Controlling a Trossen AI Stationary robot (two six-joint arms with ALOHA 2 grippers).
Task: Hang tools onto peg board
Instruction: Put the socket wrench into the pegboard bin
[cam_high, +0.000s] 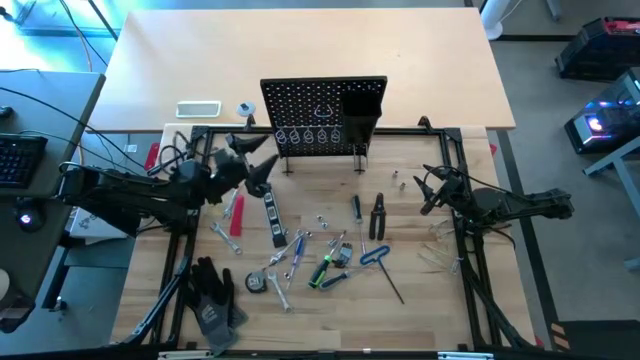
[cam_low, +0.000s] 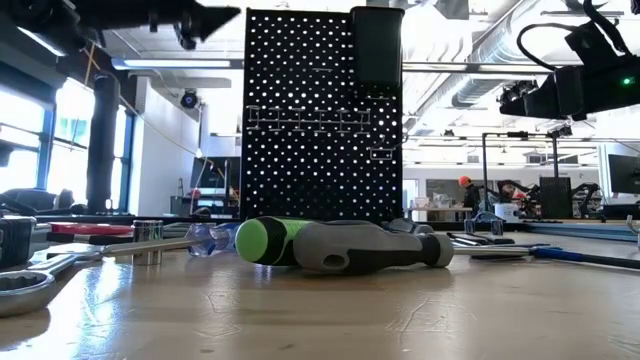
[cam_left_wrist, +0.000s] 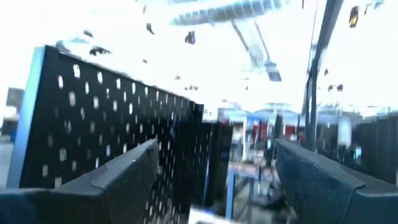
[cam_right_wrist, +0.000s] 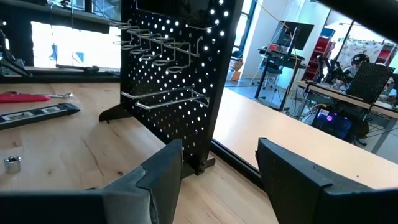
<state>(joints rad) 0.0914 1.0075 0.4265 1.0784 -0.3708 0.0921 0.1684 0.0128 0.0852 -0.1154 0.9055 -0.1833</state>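
Tools (cam_high: 320, 255) lie unhung at the frame's lower centre, both grippers, left (cam_high: 262, 175) and right (cam_high: 428, 192), empty with the left jaws wide and the right half open beside the board (cam_high: 322, 110), so picking comes next.

wooden table (cam_high: 420, 310), upright peg board (cam_high: 322, 112), scattered tools (cam_high: 330, 262), black gloves (cam_high: 213, 297)

No text, label, brand, number or sign can be read in any view. The peg board (cam_high: 323, 115) shows only plain holes, wire hooks and a black bin, and the tools (cam_high: 320, 255) on the bench (cam_high: 420, 300) in front of it carry no lettering that can be made out. The white flat device (cam_high: 198, 109) beside the peg board is also blank as seen.
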